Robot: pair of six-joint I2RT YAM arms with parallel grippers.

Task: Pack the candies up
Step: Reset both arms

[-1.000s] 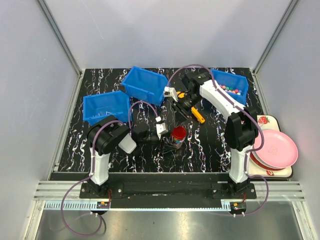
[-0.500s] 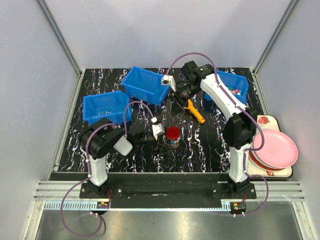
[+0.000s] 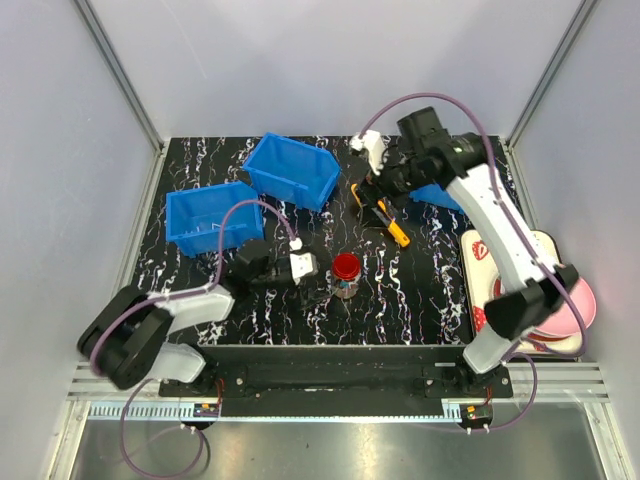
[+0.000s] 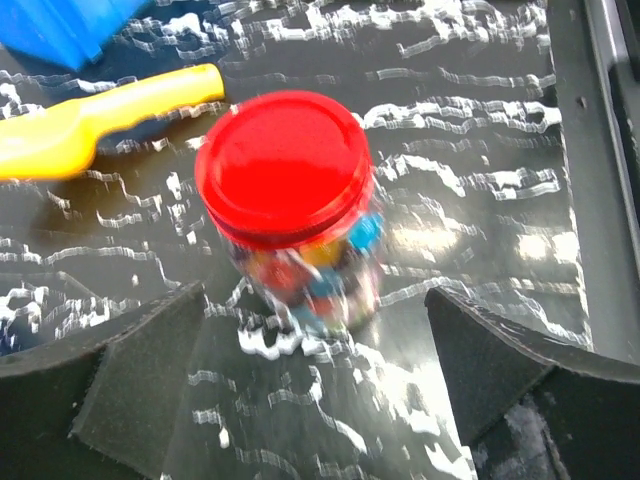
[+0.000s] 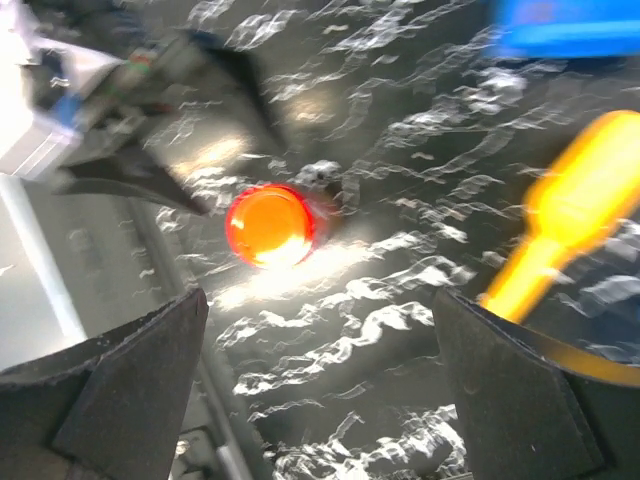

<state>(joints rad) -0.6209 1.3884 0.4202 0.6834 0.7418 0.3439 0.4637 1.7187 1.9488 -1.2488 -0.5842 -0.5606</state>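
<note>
left gripper [image 4: 310, 300]: fingers [image 4: 130, 370] spread wide, nothing gripped; low over the table, pointed at the jar
right gripper [image 5: 318, 300]: fingers [image 5: 520, 390] spread wide, nothing between them; raised over the back of the table, looking down on jar and scoop
jar [image 3: 346, 273]: clear, upright on the table, mid-front; just ahead of the left fingertips, apart from both
red lid [image 4: 285, 165]: on the jar, seated flat
candies [image 4: 320, 270]: inside the jar, mixed colours seen through the clear wall below the lid; blurred, single pieces not told apart
yellow scoop [image 3: 390, 222]: lying flat on the table behind the jar, well apart from it; off to the right of the right fingers in the right wrist view, not between them
table [image 3: 420, 295]: black, white marbling
blue bins: one at the left [image 3: 207, 215], one tilted behind it [image 3: 292, 170], a third [image 3: 432, 192] at the back right, mostly hidden by the right arm; contents not visible
pink plate [image 3: 582, 300]: at the right table edge, partly under the right arm, on a white tray [image 3: 476, 246] with red print
blur: heavy in the right wrist view, lighter on the jar wall in the left wrist view
</note>
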